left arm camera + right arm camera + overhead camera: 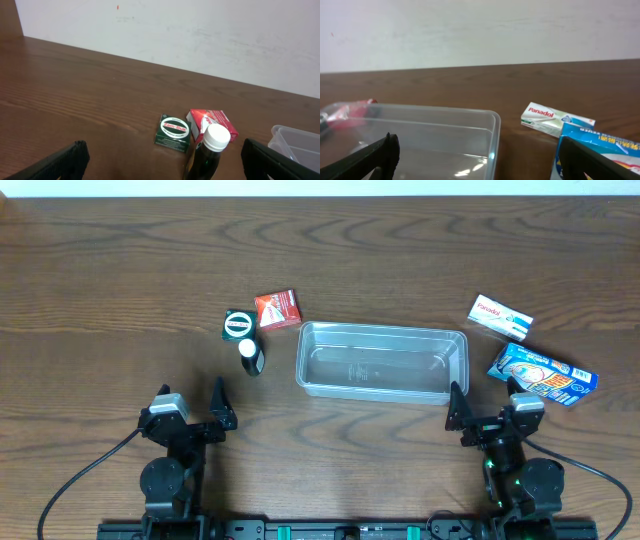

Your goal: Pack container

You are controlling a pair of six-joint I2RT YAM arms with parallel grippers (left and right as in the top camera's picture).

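Observation:
The clear plastic container [381, 361] lies empty at the table's middle; its far right corner shows in the right wrist view [492, 130]. Left of it are a dark bottle with a white cap [250, 356], a green Zam-Buk box [239, 325] and a red box [277, 309]; all three show in the left wrist view, bottle [210, 152], green box [173, 131], red box [202, 121]. Right of the container are a white Panadol box [500, 317] [555, 119] and a blue box [543, 374] [600, 145]. My left gripper [190, 402] [165, 162] and right gripper [484, 405] [480, 162] are open and empty near the front edge.
A pale wall [200, 35] rises behind the table's far edge. Bare brown wood [100, 300] lies at the far left and along the back.

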